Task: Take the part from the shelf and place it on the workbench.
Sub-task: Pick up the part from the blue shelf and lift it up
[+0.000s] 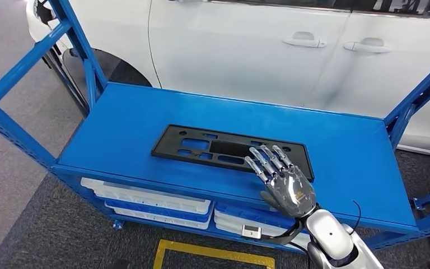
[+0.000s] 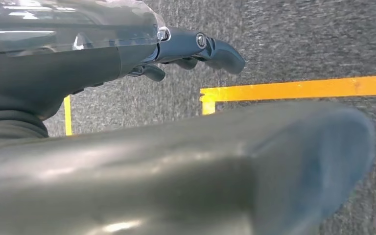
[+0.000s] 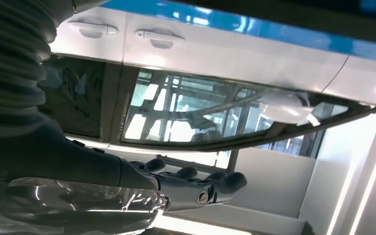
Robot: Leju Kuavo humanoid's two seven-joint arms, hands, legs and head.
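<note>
While right hand hovers unclenched, fingers straight, fingertips are above black part.

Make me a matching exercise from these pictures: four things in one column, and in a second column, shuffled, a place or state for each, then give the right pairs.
Things:
1. black part
2. right hand
3. white car
4. white bins

Places or states:
A. stands behind the blue shelf unit
B. sit on the lower level under the top surface
C. lies flat on the top surface
D. fingers stretched out over one end of the part

Pairs: 1-C, 2-D, 3-A, 4-B
</note>
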